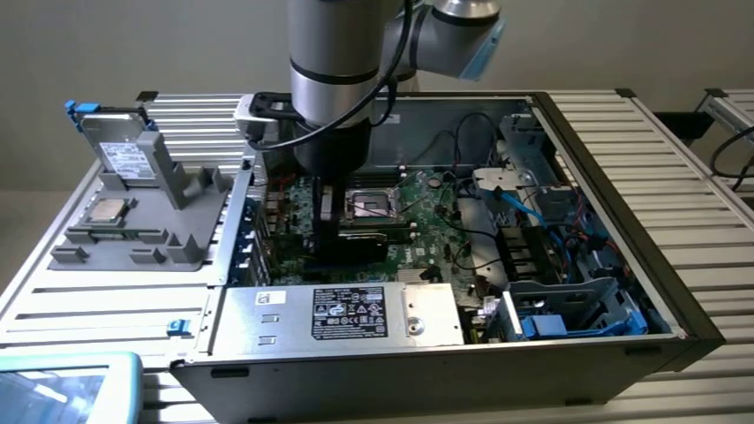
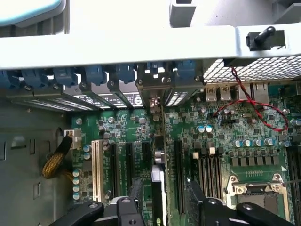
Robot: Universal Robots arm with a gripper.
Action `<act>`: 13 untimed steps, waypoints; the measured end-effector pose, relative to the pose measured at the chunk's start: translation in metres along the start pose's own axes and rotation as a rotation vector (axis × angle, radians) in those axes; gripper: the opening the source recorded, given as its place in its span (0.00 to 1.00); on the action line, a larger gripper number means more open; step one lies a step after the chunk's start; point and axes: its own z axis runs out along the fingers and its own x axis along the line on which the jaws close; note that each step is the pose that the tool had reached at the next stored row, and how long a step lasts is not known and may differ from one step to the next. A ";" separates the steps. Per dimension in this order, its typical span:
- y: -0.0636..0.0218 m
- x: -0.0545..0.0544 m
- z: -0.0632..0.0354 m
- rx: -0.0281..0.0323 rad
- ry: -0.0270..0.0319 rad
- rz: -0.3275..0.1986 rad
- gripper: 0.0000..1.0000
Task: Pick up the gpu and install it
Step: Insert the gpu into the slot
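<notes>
The gpu (image 2: pixel 158 162) stands on edge in a motherboard slot, seen from above as a thin line. Its silver end bracket (image 2: pixel 154 101) sits against the case's rear slot openings. My gripper (image 2: pixel 162 207) straddles the card and is open. One black finger (image 2: pixel 129 205) is on one side and the other finger (image 2: pixel 202 200) on the opposite side, each with a gap to the card. In the exterior view the gripper (image 1: pixel 342 252) reaches down into the open computer case (image 1: pixel 659 291), over the expansion slots beside the CPU socket (image 1: pixel 371 205).
A grey fixture (image 1: pixel 177 221) at the exterior view's left carries a silver drive with blue tabs (image 1: pixel 127 155) and a square chip (image 1: pixel 104 210). The power supply (image 1: pixel 342 314) and blue drive cage (image 1: pixel 577 309) line the case's near side. Red wires (image 2: pixel 254 108) and a yellow cable bundle (image 2: pixel 54 160) lie nearby.
</notes>
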 end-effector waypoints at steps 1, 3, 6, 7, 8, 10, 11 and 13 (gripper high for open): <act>0.0001 0.000 -0.0009 0.0000 0.0001 0.000 0.45; 0.0002 0.000 -0.0017 0.0001 0.0002 0.000 0.33; 0.0004 0.000 -0.0039 0.0001 0.0012 0.000 0.21; 0.0005 0.000 -0.0049 0.0001 0.0015 0.000 0.21; 0.0005 0.000 -0.0054 0.0001 0.0015 0.000 0.15; 0.0005 0.000 -0.0054 0.0002 0.0014 0.000 0.12; 0.0006 -0.001 -0.0053 0.0002 0.0014 0.000 0.12; 0.0006 0.000 -0.0054 0.0001 0.0015 0.000 0.12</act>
